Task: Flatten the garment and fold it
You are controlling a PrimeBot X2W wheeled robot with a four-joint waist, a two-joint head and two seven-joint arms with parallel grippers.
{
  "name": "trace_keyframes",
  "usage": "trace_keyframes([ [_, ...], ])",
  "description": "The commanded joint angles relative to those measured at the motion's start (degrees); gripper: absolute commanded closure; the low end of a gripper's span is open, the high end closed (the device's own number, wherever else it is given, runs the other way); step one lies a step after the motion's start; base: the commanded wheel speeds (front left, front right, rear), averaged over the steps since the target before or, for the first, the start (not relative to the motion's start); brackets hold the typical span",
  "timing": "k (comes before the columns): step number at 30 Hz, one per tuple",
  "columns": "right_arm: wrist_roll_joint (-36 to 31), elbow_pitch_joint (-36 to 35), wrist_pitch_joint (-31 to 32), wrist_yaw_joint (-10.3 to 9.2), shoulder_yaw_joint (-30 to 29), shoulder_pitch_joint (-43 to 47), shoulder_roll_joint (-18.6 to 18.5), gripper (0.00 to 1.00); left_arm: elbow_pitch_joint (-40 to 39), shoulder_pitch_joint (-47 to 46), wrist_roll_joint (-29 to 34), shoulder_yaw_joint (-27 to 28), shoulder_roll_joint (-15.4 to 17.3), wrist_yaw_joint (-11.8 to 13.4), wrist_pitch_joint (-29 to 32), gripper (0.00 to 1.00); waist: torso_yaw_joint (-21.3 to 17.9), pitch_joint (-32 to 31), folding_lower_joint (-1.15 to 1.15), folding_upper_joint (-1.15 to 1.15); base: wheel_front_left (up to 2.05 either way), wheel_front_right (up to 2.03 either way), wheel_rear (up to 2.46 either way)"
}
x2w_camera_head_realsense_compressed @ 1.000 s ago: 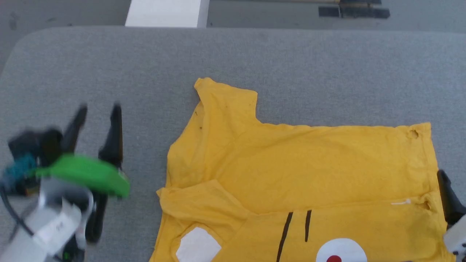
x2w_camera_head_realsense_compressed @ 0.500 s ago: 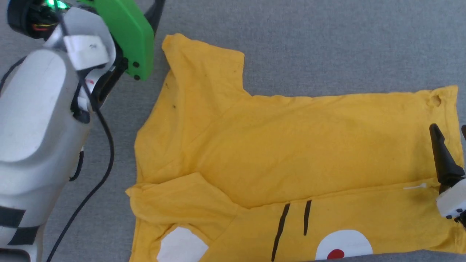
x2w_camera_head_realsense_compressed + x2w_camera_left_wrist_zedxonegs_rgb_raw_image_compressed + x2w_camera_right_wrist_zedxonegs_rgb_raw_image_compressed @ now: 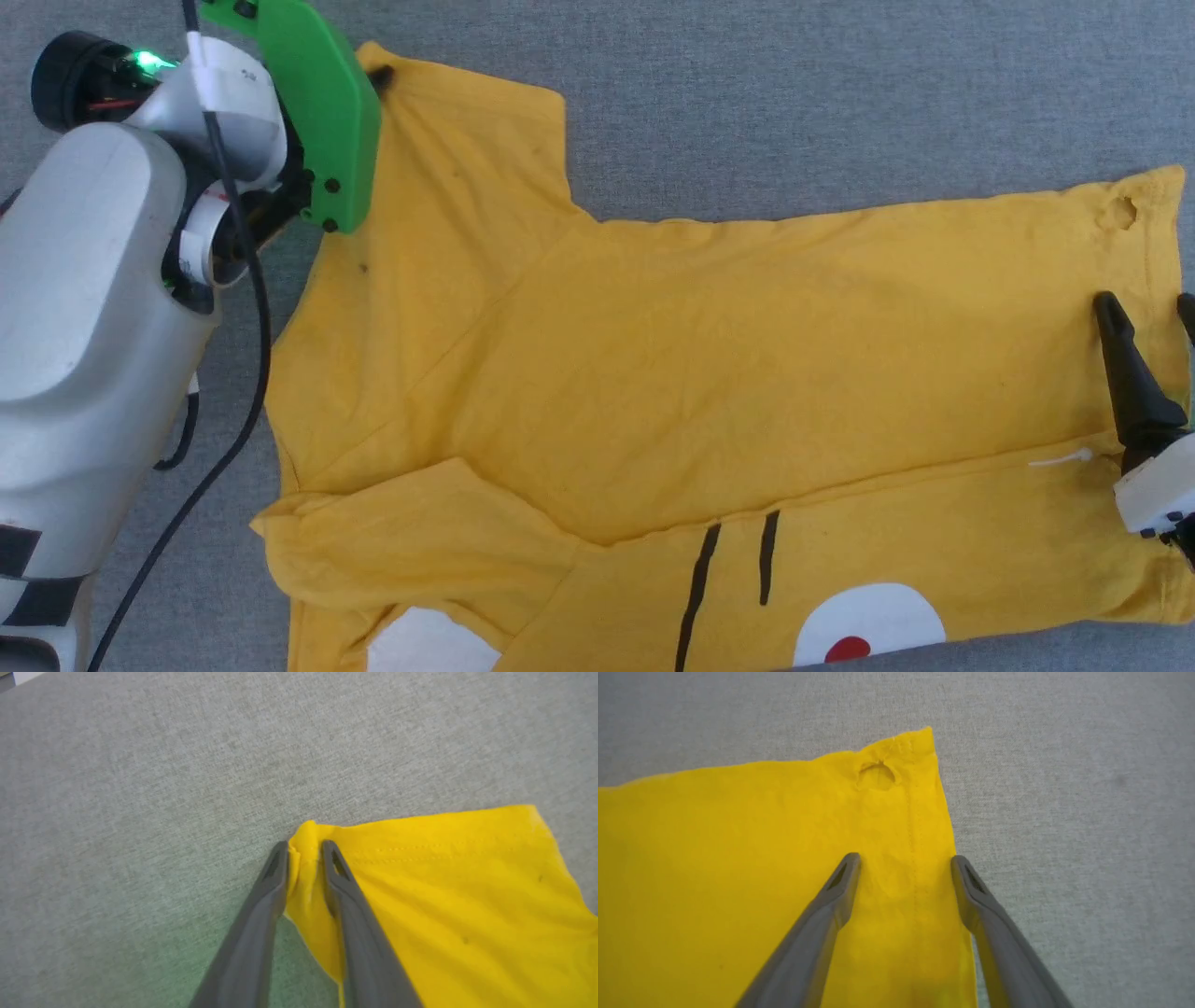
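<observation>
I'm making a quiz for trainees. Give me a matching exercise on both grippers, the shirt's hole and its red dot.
1 left gripper
2 right gripper
3 hole
4 red dot

A open, over the hem
B inside a white patch
C pinching a sleeve corner of the garment
D near the corner of that hem

Pairs: 1-C, 2-A, 3-D, 4-B

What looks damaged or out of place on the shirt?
The garment has a small hole near its far hem corner, just ahead of the open right gripper. A white strand lies on it nearby. Dark specks dot the sleeve.
</observation>
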Motion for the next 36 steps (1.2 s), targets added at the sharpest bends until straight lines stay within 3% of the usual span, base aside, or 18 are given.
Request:
trace_keyframes([
  [1,0.4,0.0,-0.4,-0.09,0.3,-1.3,-0.4,0.00,1.1,2.0,0.2,-0.5,0.4,0.7,-0.3,1.00,0.1,-0.2,-0.01,0.00,0.00,0.00,0.00],
  [9,0.2,-2.0,0.5,-0.09,0.4,-6.8,-4.8,0.00,1.8,4.2,0.5,0.4,-0.3,0.6,-7.1,1.00,1.7,-4.0,-0.01,0.00,0.00,0.00,0.00],
  [18,3.1,3.1,12.2,-0.09,2.0,-16.9,-11.9,0.00,2.6,5.2,-0.1,-0.3,-1.6,-0.2,-9.3,1.00,3.7,-6.3,-0.01,0.00,0.00,0.00,0.00],
  [23,3.7,7.7,18.4,-0.09,1.8,-18.2,-13.5,0.00,2.4,5.0,0.0,-0.7,-2.4,-0.2,-9.9,1.00,4.9,-5.4,-0.01,0.00,0.00,0.00,0.00],
  [32,3.9,10.7,24.3,-0.09,0.3,-16.1,-12.8,0.00,2.5,4.6,0.0,-1.1,-2.5,-0.2,-10.3,1.00,5.7,-4.0,-0.01,0.00,0.00,0.00,0.00],
  [33,3.8,11.0,24.8,-0.09,0.0,-16.0,-12.6,0.14,2.5,4.5,0.0,-1.0,-2.5,-0.1,-10.3,1.00,5.8,-3.8,-0.01,0.00,0.00,0.00,0.00],
  [35,3.1,11.7,25.9,-0.09,-1.0,-15.8,-12.0,1.00,2.5,4.4,0.0,-1.0,-2.5,-0.1,-10.3,1.00,5.8,-3.5,-0.01,0.00,0.00,0.00,0.00],
  [36,2.8,11.7,26.5,-0.09,-1.3,-15.7,-11.6,1.00,2.5,4.3,0.0,-1.1,-2.5,0.0,-10.3,1.00,5.7,-3.4,-0.01,0.00,0.00,0.00,0.00],
])
